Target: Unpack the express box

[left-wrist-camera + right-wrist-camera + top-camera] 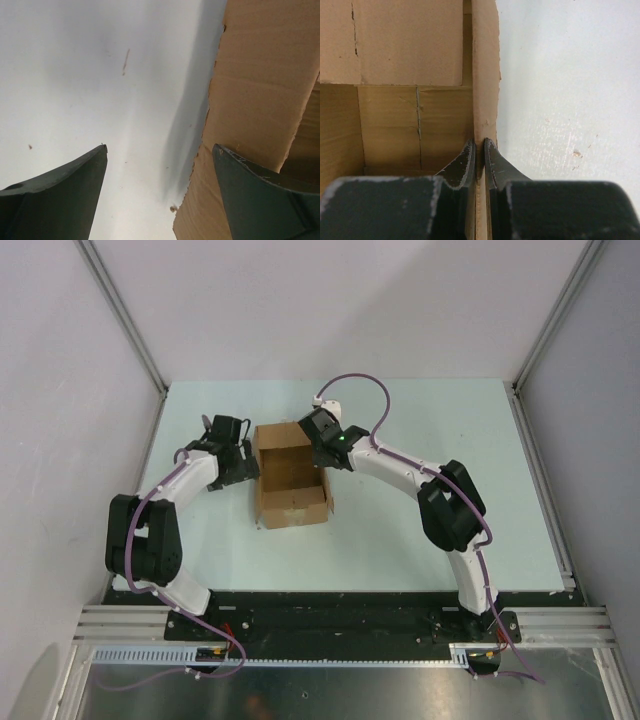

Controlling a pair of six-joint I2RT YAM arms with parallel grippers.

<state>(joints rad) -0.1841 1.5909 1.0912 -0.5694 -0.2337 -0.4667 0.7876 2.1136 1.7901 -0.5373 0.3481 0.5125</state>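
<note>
The express box [290, 475] is a brown cardboard carton, open, in the middle of the table. In the top view its inside looks bare. My right gripper [322, 452] is shut on the box's right-hand flap [485, 75]; one finger [465, 167] is inside the box and the other is outside it. My left gripper [240, 465] is open at the box's left side. In the left wrist view [160, 150] its right finger [250, 185] lies over the cardboard flap [255, 90] and its left finger [75, 185] over the bare table.
The pale table [420, 410] stretches round the box. Grey walls with metal corner posts [120, 315] close in the back and sides. A black rail [330, 615] holds the arm bases at the near edge.
</note>
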